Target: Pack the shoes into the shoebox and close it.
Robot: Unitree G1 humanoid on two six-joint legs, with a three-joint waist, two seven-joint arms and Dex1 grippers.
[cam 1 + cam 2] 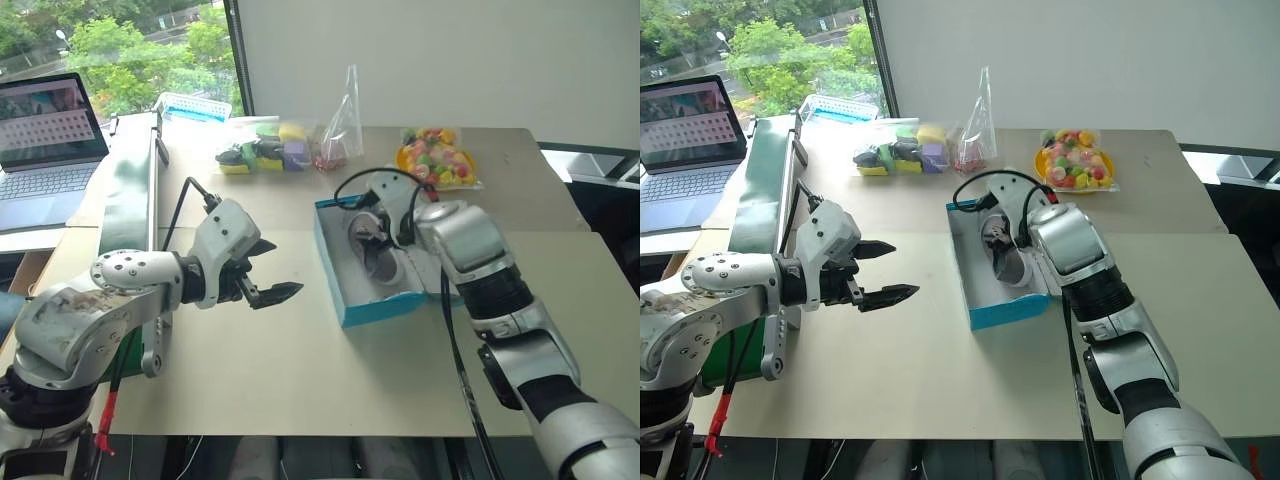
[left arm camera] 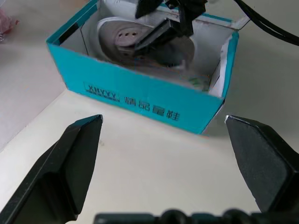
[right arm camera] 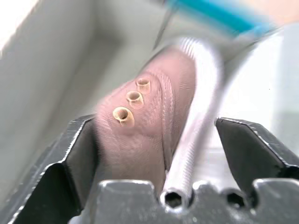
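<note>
The shoebox [image 1: 375, 305] is bright blue, white inside, and stands open in the middle of the table. A greyish-tan shoe [image 3: 140, 121] with a pale sole lies on its side inside it, also seen as the shoe [image 2: 121, 35] in the left wrist view. My right gripper [image 1: 368, 235] reaches down into the box and is open, its fingers [image 3: 79, 144] standing either side of the shoe. My left gripper [image 1: 285, 266] hovers open and empty over the table, left of the box and pointing at its long blue wall [image 2: 140, 95]. My right arm hides the box's far side.
At the back of the table lie a bag of coloured blocks [image 1: 262, 150], a clear plastic bag [image 1: 340, 135] and a yellow dish of sweets [image 1: 437, 158]. A white slatted basket [image 1: 195, 105], a dark green panel [image 1: 128, 190] and a laptop [image 1: 45, 140] stand at the left.
</note>
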